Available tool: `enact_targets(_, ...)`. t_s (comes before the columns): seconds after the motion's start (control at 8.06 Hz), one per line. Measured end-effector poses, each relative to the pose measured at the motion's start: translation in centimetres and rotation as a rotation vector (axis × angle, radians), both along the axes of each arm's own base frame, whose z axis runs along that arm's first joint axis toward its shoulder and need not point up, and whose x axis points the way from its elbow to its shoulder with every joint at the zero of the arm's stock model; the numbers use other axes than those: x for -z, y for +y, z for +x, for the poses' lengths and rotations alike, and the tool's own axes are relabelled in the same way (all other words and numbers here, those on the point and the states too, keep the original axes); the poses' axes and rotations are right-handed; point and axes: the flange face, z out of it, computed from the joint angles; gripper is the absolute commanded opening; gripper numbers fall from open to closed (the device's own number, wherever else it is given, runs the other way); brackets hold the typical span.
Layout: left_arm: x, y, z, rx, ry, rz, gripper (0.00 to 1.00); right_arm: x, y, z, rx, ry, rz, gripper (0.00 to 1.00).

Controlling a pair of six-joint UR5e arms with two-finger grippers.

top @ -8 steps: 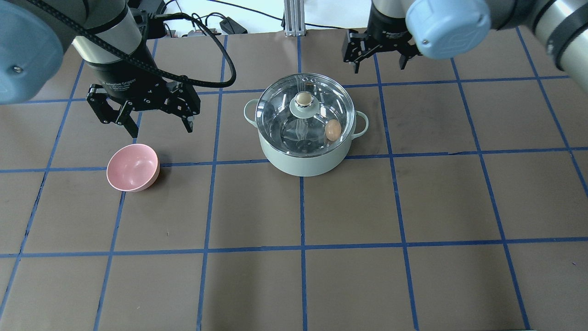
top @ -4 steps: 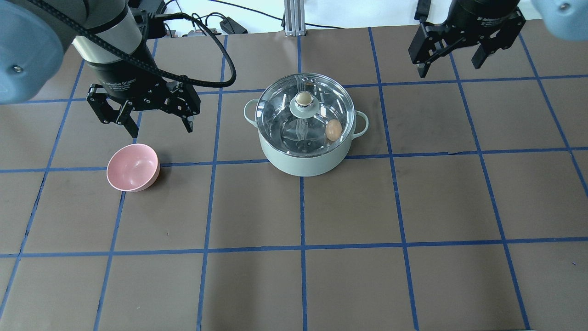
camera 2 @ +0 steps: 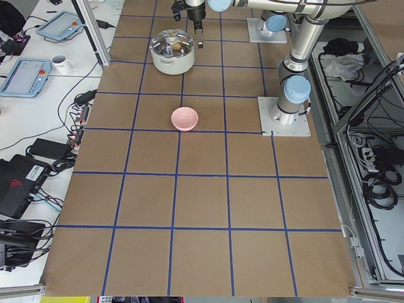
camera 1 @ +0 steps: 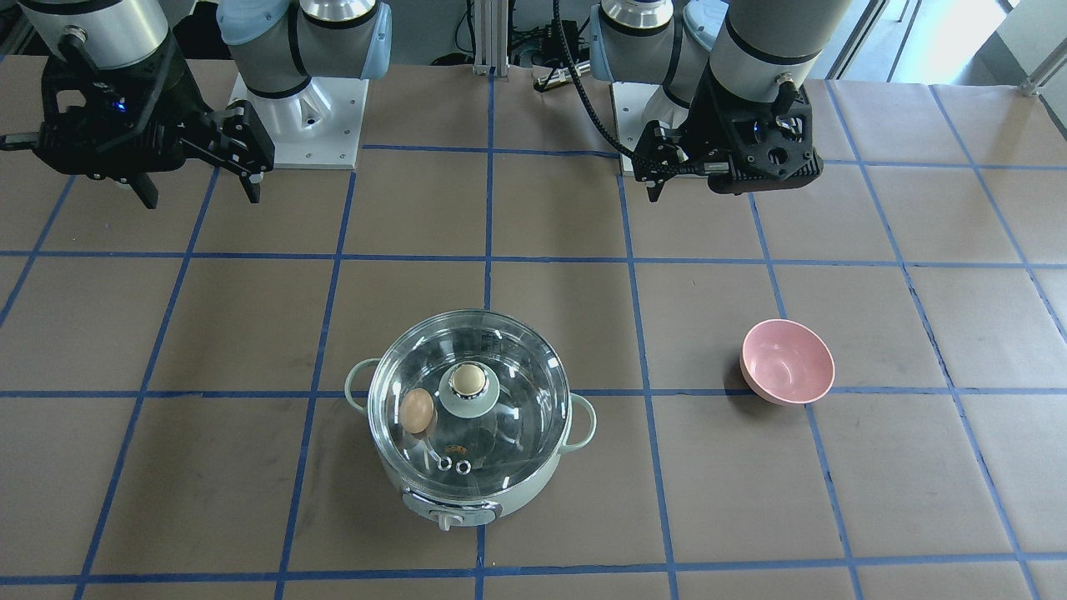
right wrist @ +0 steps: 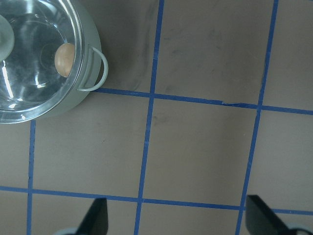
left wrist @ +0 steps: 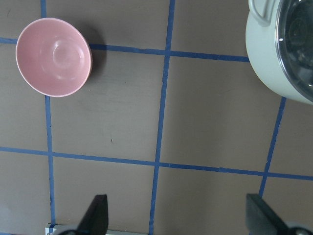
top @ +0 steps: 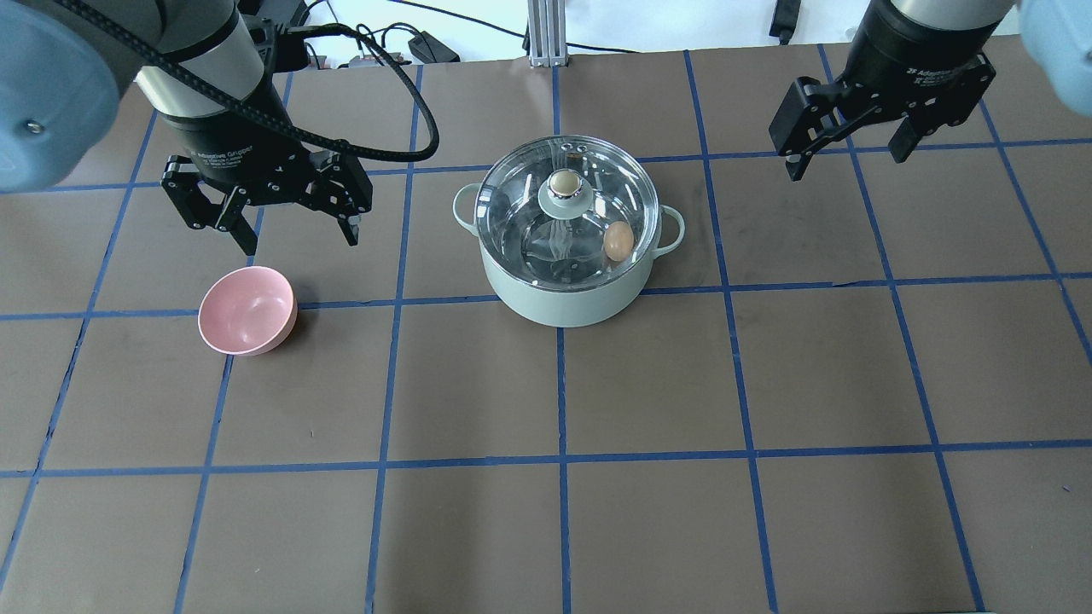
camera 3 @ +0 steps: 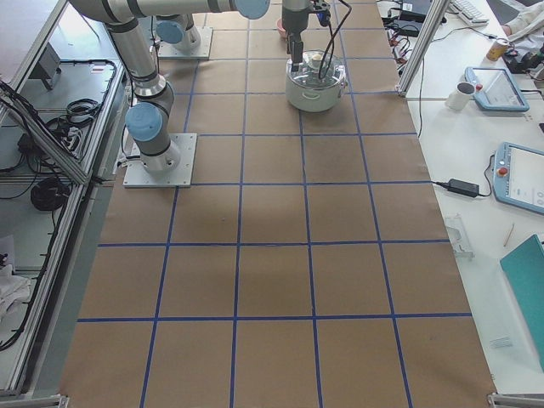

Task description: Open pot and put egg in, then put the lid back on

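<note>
The pot is set on the worktop with the lid seated on its rim. The egg is seen through the glass and appears to lie inside the pot, towards its right handle. The left gripper is held released and empty near the bowl. The right gripper is likewise released, well apart from the pot.

From this end camera I see the long table covered in brown paper with a blue tape grid. The round pale mint-green pot stands towards its far end, with the domed clear glass lid on it. The grey right arm with pale blue joint caps rises nearest me. A dark gripper hangs just beside the pot, too small for me to read how its jaws stand. A white mug sits on the white side bench.
</note>
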Motion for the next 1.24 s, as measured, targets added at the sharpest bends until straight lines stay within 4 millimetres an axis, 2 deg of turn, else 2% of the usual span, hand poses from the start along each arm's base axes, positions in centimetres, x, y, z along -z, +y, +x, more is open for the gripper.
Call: enact_targets(1.24, -0.03, 0.0, 0.0, -0.002, 0.0, -0.001, 1.0, 0.64, -0.41, -0.11, 0.006, -0.001, 0.002, 1.0)
